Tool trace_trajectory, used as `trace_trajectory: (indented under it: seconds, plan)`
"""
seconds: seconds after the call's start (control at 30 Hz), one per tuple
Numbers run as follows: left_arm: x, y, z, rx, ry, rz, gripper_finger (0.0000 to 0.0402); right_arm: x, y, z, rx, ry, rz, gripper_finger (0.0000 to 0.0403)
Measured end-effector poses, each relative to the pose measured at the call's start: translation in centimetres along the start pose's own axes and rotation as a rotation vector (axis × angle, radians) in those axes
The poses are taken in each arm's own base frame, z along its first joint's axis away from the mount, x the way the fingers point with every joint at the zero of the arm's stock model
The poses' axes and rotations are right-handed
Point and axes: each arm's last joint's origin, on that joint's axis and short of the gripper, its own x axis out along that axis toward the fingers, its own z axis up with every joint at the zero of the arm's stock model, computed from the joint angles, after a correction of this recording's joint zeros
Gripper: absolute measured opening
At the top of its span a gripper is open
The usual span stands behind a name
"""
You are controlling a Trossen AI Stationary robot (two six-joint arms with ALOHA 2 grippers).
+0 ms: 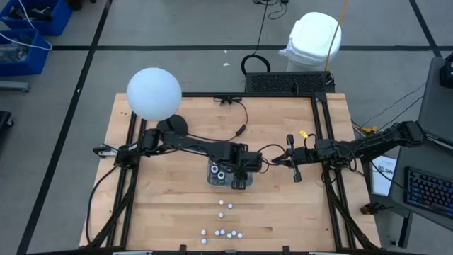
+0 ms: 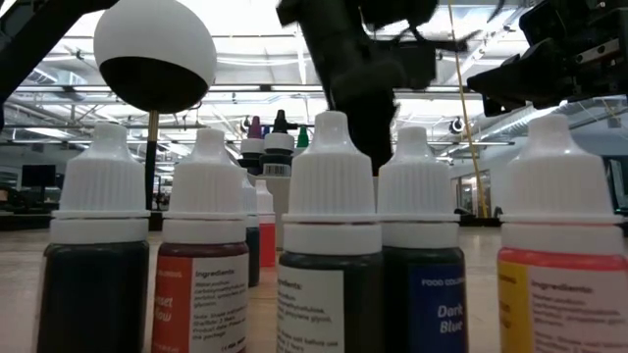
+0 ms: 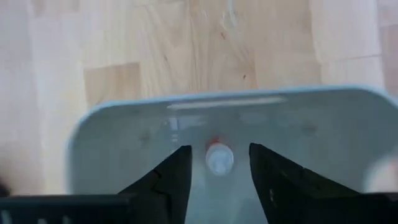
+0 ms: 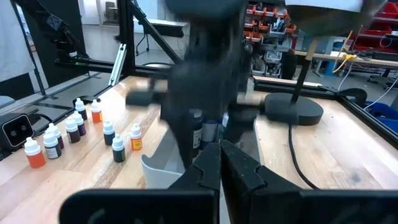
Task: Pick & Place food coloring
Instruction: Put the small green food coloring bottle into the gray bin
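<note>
From table height I can read "Ingredients:" on the white panels of the nearest food coloring bottles, "FOOD COLORING" and "Dark Blue" on the blue one, and part of a word ending "set" on the red-orange one. A yellow-labelled bottle stands at the right edge. These loose bottles sit in a scatter on the near part of the wooden table.

My left gripper hangs over the clear grey tray at mid-table, its fingers parted, a small white-capped bottle with a red body lying between them on the tray floor, gripped by neither. Dark ring-topped pots sit in the tray.

My right gripper waits just right of the tray, fingers pressed together, empty. A white globe lamp stands at the far left of the table.
</note>
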Motion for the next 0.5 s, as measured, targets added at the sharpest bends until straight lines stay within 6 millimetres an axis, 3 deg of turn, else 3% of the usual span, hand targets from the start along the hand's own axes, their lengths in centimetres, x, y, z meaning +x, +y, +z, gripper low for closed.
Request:
trace_trajectory:
  seconds: [0.3,0.4,0.5]
  plan:
    - [-10.3,-0.2,0.8,0.033,-0.053,0.000,0.0179,0.0,0.0,-0.2,0.000,0.018,0.001,0.0000]
    - [-14.9,-0.5,-0.6,0.055,-0.051,0.064,0.0166,0.1,0.0,-0.2,0.000,0.015,0.000,0.0000]
    - [-19.7,-0.9,-2.7,0.037,-0.065,0.172,0.0128,0.1,0.0,0.1,0.000,-0.010,-0.001,0.0000]
